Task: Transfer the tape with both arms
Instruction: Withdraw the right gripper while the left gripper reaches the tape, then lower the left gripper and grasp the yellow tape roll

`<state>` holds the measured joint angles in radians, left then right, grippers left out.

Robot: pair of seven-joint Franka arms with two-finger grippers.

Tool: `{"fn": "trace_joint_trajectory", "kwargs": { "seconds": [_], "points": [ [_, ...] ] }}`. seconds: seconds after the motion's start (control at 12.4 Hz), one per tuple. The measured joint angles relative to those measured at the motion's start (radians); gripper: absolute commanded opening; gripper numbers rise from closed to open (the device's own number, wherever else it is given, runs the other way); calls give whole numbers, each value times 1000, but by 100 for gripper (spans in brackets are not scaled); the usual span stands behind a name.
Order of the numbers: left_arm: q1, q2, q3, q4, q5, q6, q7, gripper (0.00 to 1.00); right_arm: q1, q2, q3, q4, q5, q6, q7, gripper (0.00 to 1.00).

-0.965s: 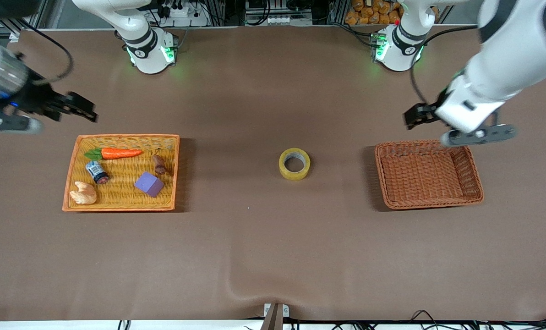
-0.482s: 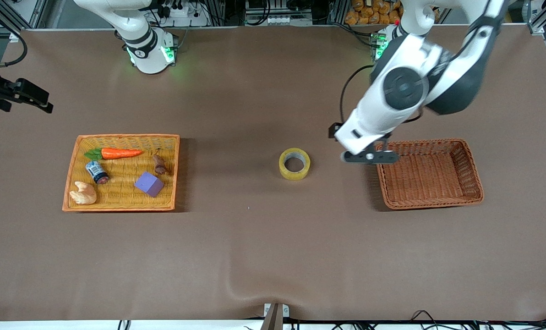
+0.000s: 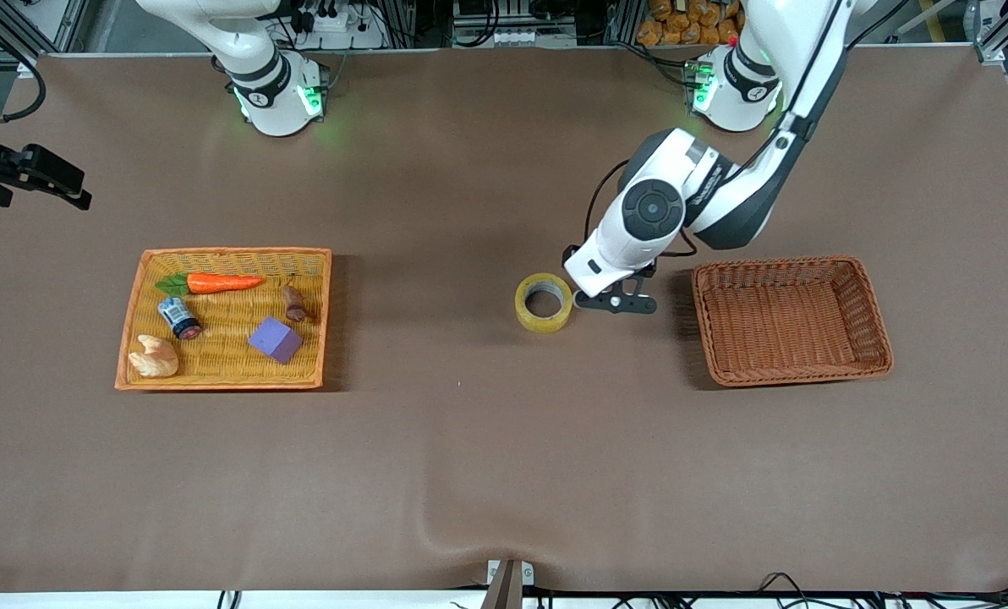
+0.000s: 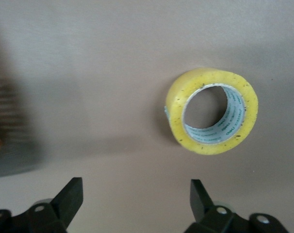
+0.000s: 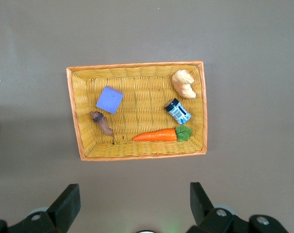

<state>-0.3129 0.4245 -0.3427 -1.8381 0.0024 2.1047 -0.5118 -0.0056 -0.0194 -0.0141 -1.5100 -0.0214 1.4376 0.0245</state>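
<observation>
Tape [image 3: 544, 302] lies flat on the table between the two baskets. Left gripper [image 3: 614, 302] is lowered just beside it, jaws apart, nothing held. Right gripper [image 5: 135, 206] waits, jaws apart. Roll judged light, stiff, slick; ring wall is best pinched

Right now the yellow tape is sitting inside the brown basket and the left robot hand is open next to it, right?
Not quite. The tape lies on the bare table, beside the brown basket but outside it, toward the left arm's end; the front view shows this. The rest holds: the left gripper is open next to the tape.
</observation>
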Motion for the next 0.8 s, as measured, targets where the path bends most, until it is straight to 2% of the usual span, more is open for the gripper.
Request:
{"fn": "trace_joint_trajectory", "kwargs": {
  "seconds": [0.24, 0.4, 0.8],
  "points": [
    [-33, 68, 0, -1, 0, 108, 0, 85, -7, 1, 1, 0, 4, 0, -9, 100],
    [-34, 107, 2, 3, 0, 151, 0, 77, -7, 1, 4, 0, 5, -1, -10, 100],
    [-38, 198, 3, 86, 1, 173, 2, 57, -7, 3, 8, 0, 6, -8, -16, 100]
  ]
}}
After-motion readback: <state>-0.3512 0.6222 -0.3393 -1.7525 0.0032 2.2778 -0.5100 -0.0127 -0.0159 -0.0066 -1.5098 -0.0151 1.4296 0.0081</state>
